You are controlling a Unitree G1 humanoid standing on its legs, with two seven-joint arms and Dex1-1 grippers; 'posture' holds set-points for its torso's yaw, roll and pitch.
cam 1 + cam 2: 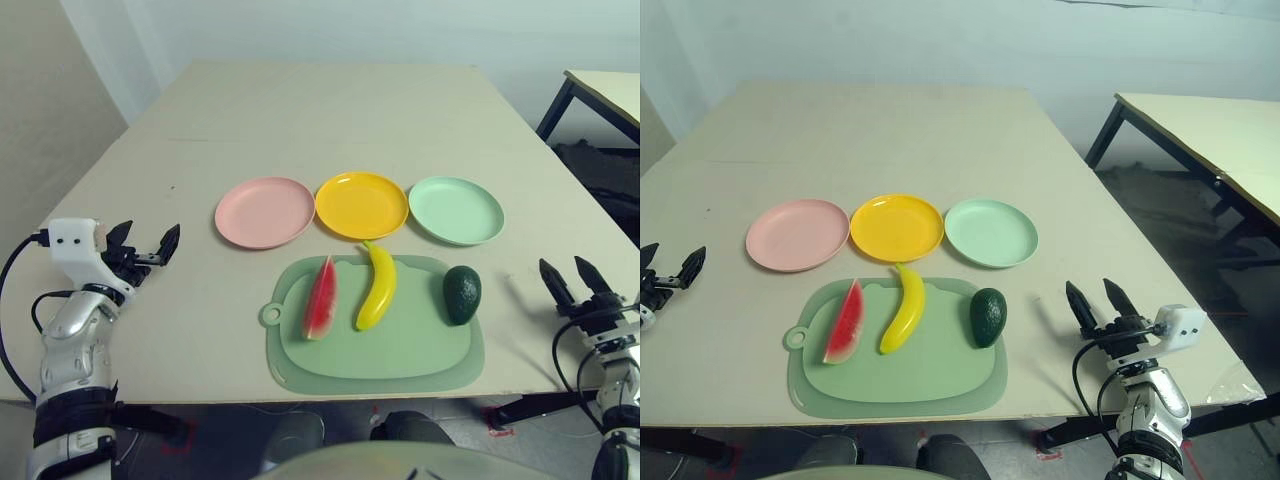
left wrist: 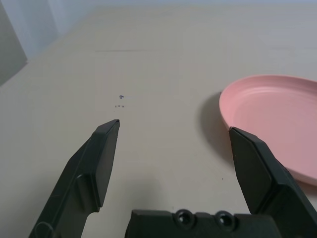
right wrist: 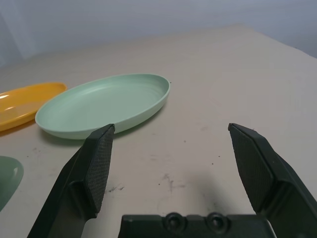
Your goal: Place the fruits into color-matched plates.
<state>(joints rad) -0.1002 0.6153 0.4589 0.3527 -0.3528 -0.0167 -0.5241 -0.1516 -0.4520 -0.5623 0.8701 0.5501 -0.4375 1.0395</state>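
Note:
A pink plate [image 1: 265, 212], a yellow plate [image 1: 361, 204] and a mint green plate [image 1: 456, 210] stand in a row across the table's middle, all empty. In front of them, on a green mat [image 1: 400, 345], lie a red watermelon wedge [image 1: 321, 300], a yellow banana [image 1: 377, 286] and a dark green avocado [image 1: 462, 294]. My left gripper [image 1: 146, 248] hovers open near the table's left edge, left of the pink plate [image 2: 277, 111]. My right gripper [image 1: 574, 278] stands open at the right edge, right of the avocado, facing the mint plate [image 3: 106, 104].
The mat has a ring tab [image 1: 270, 315] on its left side. A second table [image 1: 1200, 130] stands off to the right with dark floor between. The far half of my table [image 1: 330, 100] is bare.

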